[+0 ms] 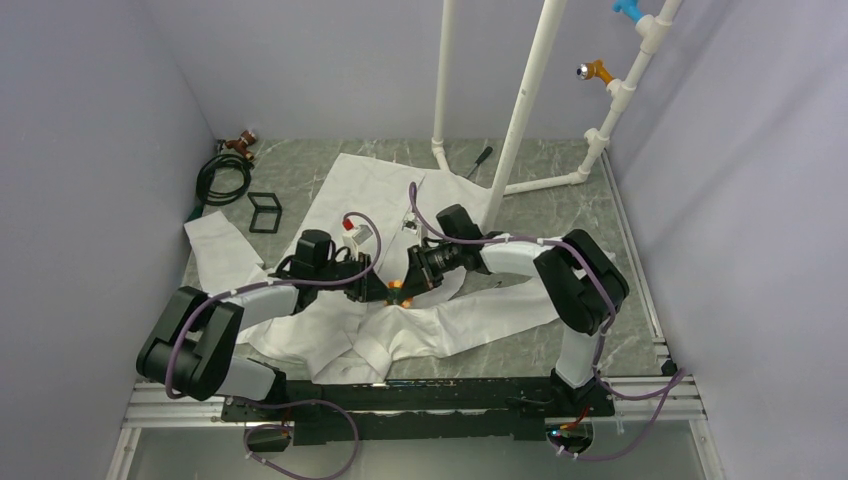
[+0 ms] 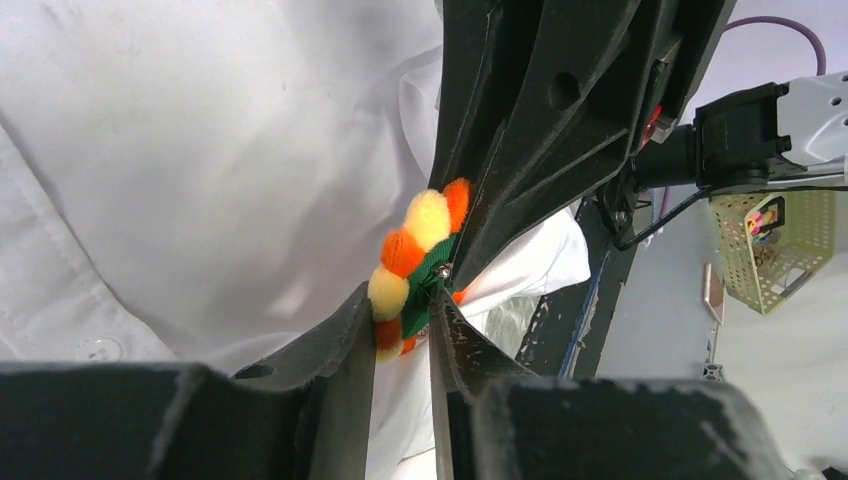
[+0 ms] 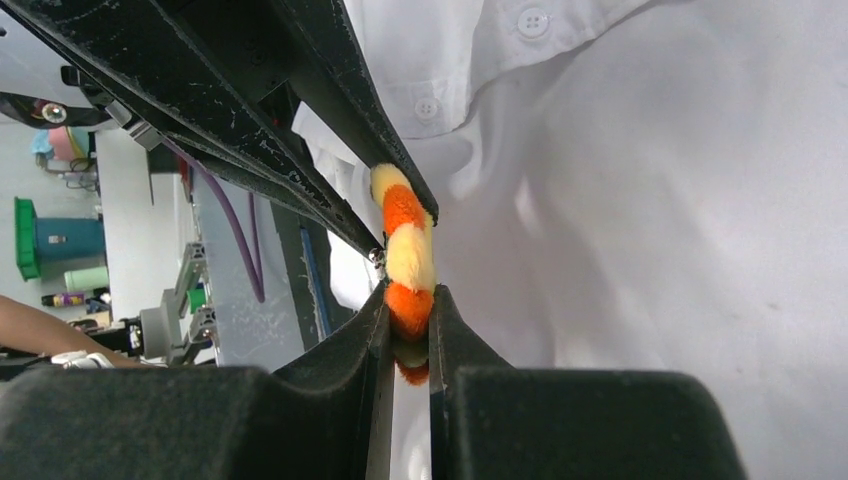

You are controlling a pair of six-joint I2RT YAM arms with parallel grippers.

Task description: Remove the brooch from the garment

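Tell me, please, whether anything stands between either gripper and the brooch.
Nothing visible does. The left gripper and the right gripper each grip the brooch by its edge, from opposite sides. Only the shirt lies bunched right behind it.

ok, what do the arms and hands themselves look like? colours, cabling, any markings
Left arm and right arm: white link shells with black joint housings. A purple cable loops along each. Left hand and right hand: matte black, each with two flat tapering fingers, their faces scuffed with pale flecks. No legible markings.
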